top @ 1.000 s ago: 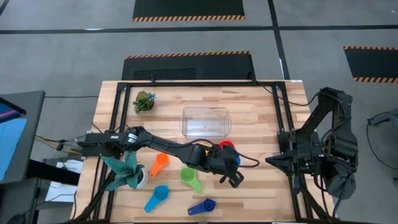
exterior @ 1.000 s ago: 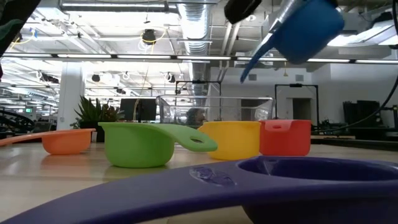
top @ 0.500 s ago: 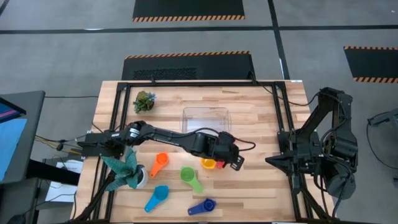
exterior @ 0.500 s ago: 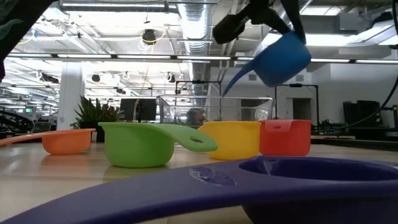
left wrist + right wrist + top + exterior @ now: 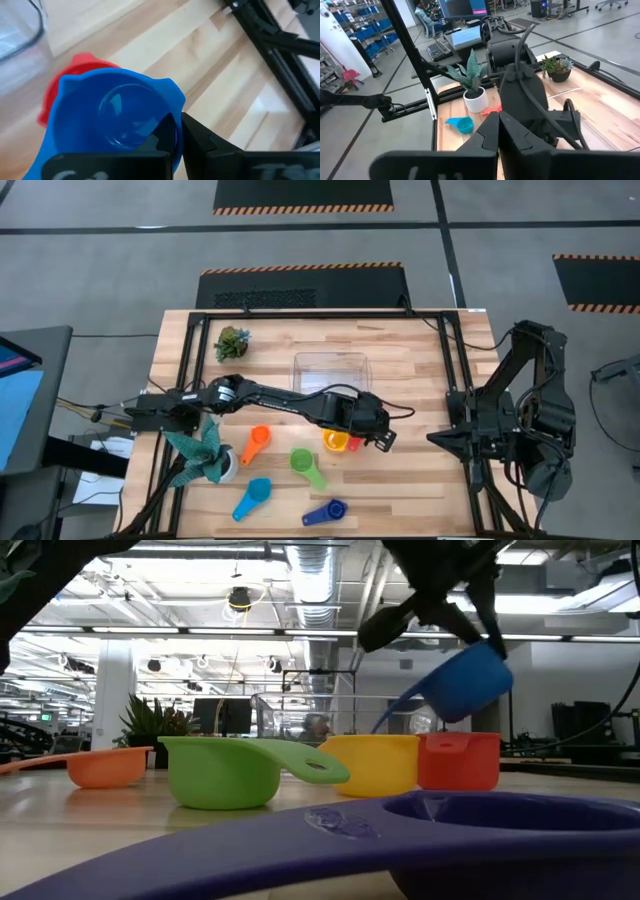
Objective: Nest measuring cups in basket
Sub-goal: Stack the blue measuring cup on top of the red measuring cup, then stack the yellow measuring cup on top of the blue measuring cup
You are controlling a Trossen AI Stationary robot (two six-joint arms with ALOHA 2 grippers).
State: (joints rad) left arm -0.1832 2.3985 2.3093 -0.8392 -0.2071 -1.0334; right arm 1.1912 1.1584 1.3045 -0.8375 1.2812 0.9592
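Above the red cup [image 5: 82,65], left end effector [image 5: 179,131] pinches the blue cup's [image 5: 112,117] rim, seemingly airborne.

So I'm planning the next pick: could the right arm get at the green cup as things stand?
Probably not easily. The right end effector sits folded at the table's edge, and the left arm, holding a blue cup, stretches across between it and the green cup.

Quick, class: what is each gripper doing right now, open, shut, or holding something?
Left gripper: shut on the blue measuring cup, above the red cup.
Right gripper: shut, empty.
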